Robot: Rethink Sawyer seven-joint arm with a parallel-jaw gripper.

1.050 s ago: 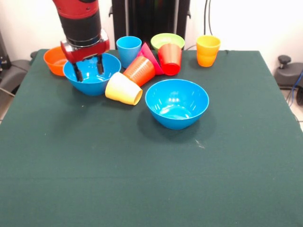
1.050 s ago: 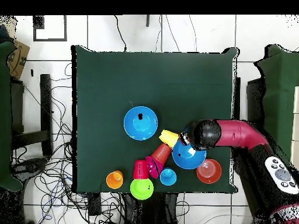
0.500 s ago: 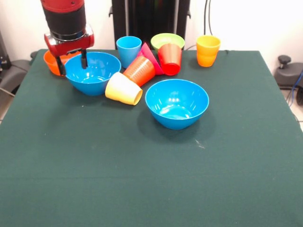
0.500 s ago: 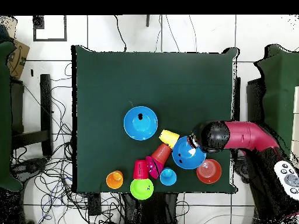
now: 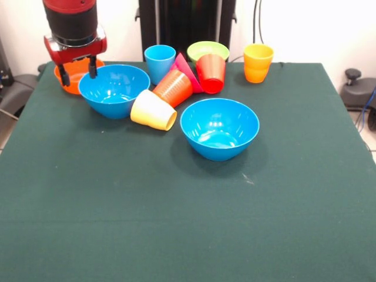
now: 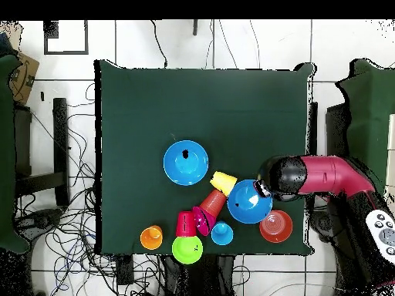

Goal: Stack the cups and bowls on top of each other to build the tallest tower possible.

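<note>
Lifted out of the blue bowl (image 5: 115, 89) toward ten o'clock, the claw (image 5: 76, 73) hangs released and empty beside that bowl, probably light, stiff, slippery plastic best pinched at its rim.

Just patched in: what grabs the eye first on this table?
The red gripper hangs open in front of the orange bowl at the table's back corner, beside a big blue bowl. To its right, cups and bowls crowd together, with the pale yellow cup and orange cup tipped over. A second blue bowl sits alone, nearer mid-table.
</note>
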